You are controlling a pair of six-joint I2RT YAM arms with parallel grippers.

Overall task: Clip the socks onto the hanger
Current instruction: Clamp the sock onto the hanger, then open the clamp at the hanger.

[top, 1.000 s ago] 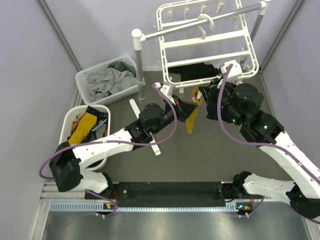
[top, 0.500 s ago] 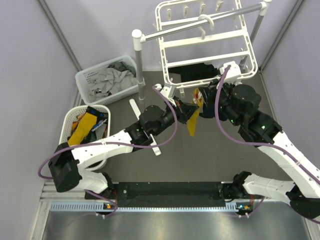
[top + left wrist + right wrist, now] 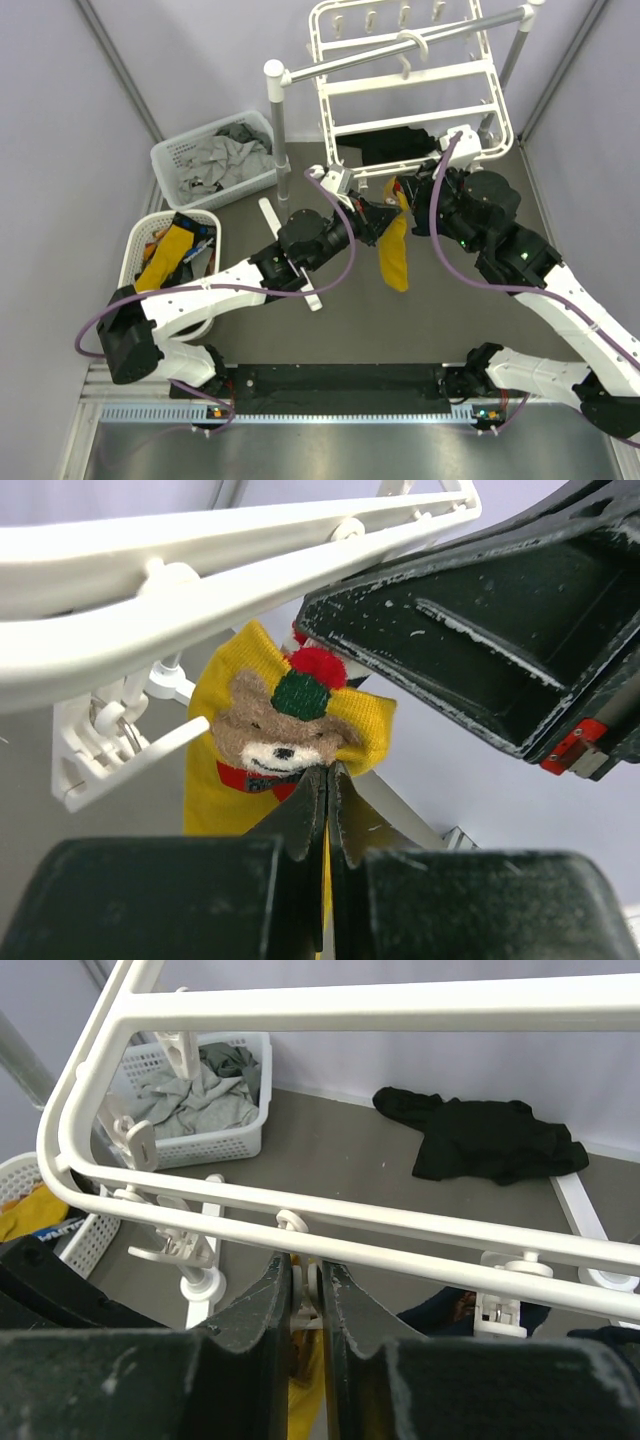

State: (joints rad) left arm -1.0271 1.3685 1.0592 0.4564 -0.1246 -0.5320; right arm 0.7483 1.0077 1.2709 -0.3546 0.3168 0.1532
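Note:
A yellow sock with a bear face (image 3: pixel 280 730) hangs under the near bar of the white hanger (image 3: pixel 500 95); in the top view it (image 3: pixel 394 255) dangles below that edge. My left gripper (image 3: pixel 328 775) is shut on the sock's top edge, just under the hanger bar (image 3: pixel 200 570). My right gripper (image 3: pixel 307 1280) is shut on a white clip (image 3: pixel 320 1278) that hangs from the hanger bar (image 3: pixel 420 1225), with the yellow sock (image 3: pixel 305 1380) right beneath it. The two grippers (image 3: pixel 385 215) (image 3: pixel 408 192) nearly touch. More socks lie in a round white basket (image 3: pixel 150 225).
A rectangular white basket (image 3: pixel 165 160) of grey cloths stands at the back left. A black garment (image 3: pixel 395 145) lies on the floor under the hanger. The grey pole rack (image 3: pixel 275 110) carries the hanger. A dark sock (image 3: pixel 450 1310) hangs to the right of my right jaws.
The yellow sock has dropped open and now hangs longer, a little further right. My right gripper is still on the clip above it. The left gripper keeps its hold.

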